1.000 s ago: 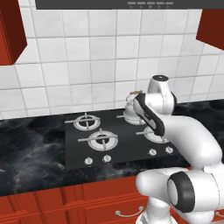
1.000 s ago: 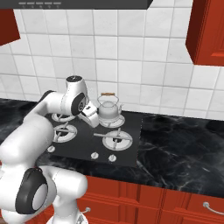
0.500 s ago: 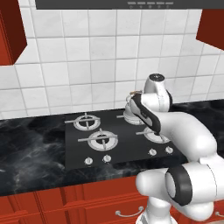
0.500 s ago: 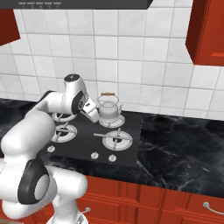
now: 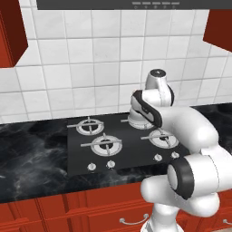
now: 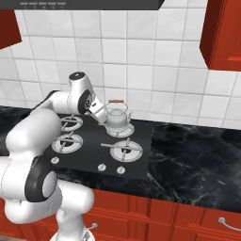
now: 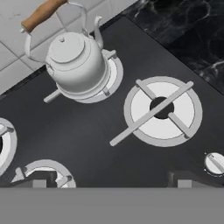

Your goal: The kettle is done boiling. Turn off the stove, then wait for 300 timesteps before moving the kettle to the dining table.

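In the hand view the kettle (image 7: 76, 61) sits upper left, well beyond the released, empty pincer (image 7: 109, 177), orange handle (image 7: 43, 14) slanting toward the top.

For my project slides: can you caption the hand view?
Looking down from the hand: a steel kettle sits on a rear burner of the black cooktop, beside an empty burner and one white knob.

No readable text, label, brand, number or sign appears on any surface in these kitchen views.
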